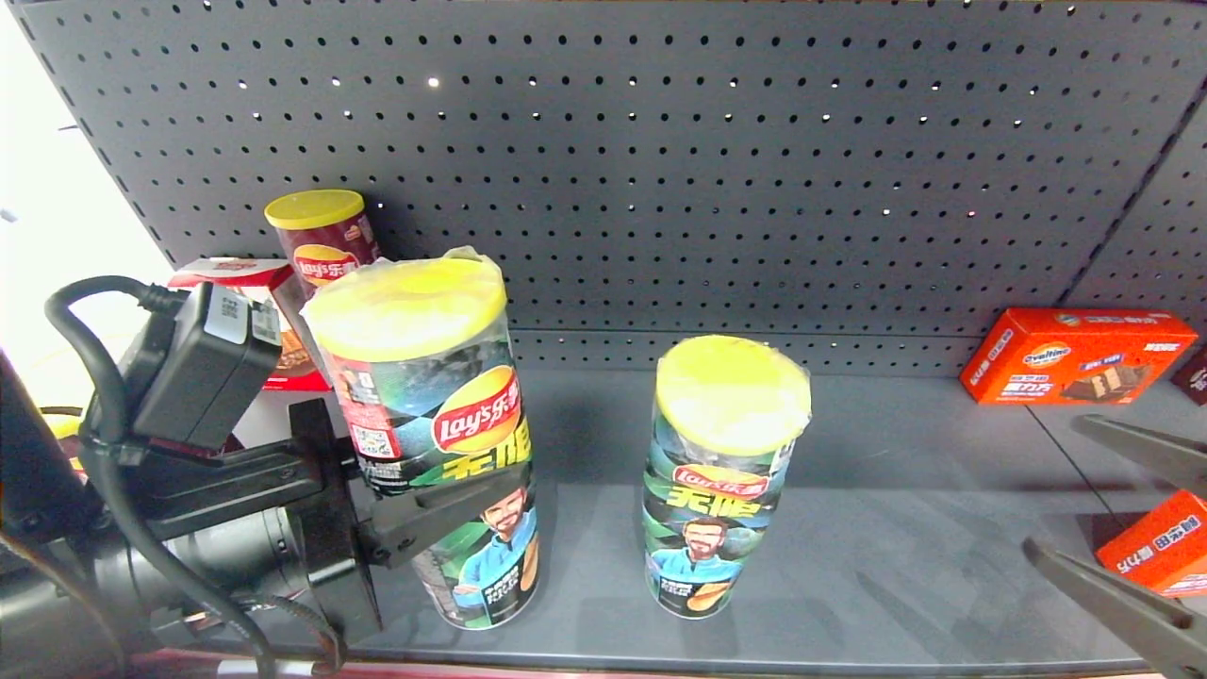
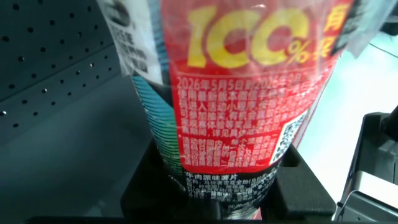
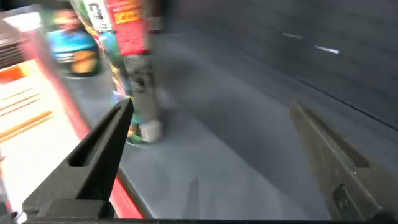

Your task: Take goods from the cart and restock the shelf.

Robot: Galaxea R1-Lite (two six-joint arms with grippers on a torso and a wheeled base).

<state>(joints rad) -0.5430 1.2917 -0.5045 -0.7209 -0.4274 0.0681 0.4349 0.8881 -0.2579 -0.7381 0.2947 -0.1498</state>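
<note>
From the head, starting at nine o'clock: left gripper (image 1: 476,505), jaws clenched on the held chips can (image 1: 424,396) around its lower half, one dark jaw across the front of the label. Held upright, yellow lid on top, base close to the grey shelf (image 1: 896,528) near its front edge; cannot tell about contact there. At eleven o'clock of it, against the pegboard back (image 1: 754,189), a small red can (image 1: 321,240) with a yellow lid, and just beside that a white-and-red box (image 1: 236,273). At three o'clock of the held chips can, near but apart, a second chips can (image 1: 721,471), upright on the shelf, touched by neither gripper. Farther toward three o'clock, an orange box (image 1: 1075,354) by the pegboard back and a second orange box (image 1: 1155,542) nearer the front. Right gripper (image 1: 1051,486) there too, jaws released and spread wide, grasping nothing, well apart from both cans, near the second orange box.

From the left wrist, a side hidden from the head: the red printed panel of the held chips can (image 2: 236,124), very close, seated deep between the black jaws of the left gripper (image 2: 230,200), with grey shelf (image 2: 62,174) and pegboard back (image 2: 50,62) off to one side.

From the right wrist: right gripper (image 3: 211,109), jaws wide apart over bare shelf (image 3: 236,162), and a blurred chips can (image 3: 134,81) standing beyond one jaw tip, outside the gap; cannot tell which of the two.
</note>
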